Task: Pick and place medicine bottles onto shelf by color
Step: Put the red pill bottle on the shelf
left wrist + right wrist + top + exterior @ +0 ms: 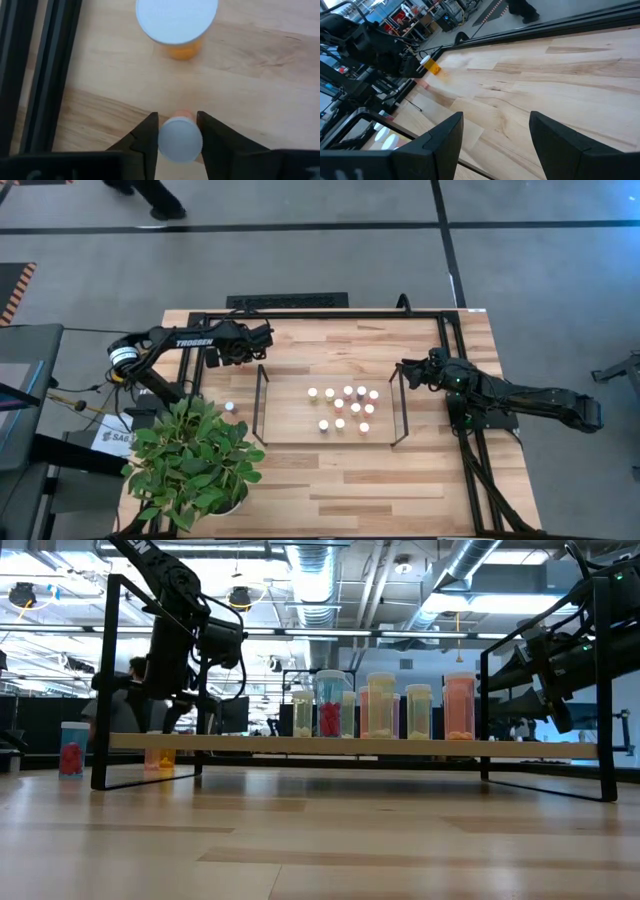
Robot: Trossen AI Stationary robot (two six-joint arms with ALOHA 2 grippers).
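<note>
- Between the left gripper [177, 131] fingers sits a small white-capped bottle [180, 140], seen cap-on from the left wrist view, a sliver of orange body peeping out beyond the cap; the jaws stand narrow, a finger close on each side of the cap and seemingly clamped on it.
- Its long axis runs straight up toward the wrist camera, so the bottle hangs or stands upright, square between the fingers.
- Just ahead on the bare wood stands a second orange bottle [177, 27], upright and apart from the jaws.
- From above, the left gripper [240, 345] hovers near the table's far edge, outside the left wire end of the shelf [285, 405].
- On the shelf, the sorted bottles [345, 408] cluster toward its right half.
- So the carry, I judge, runs rightward over that wire end.
- Right gripper [492, 142] waits wide open and empty by the shelf's right end.
</note>
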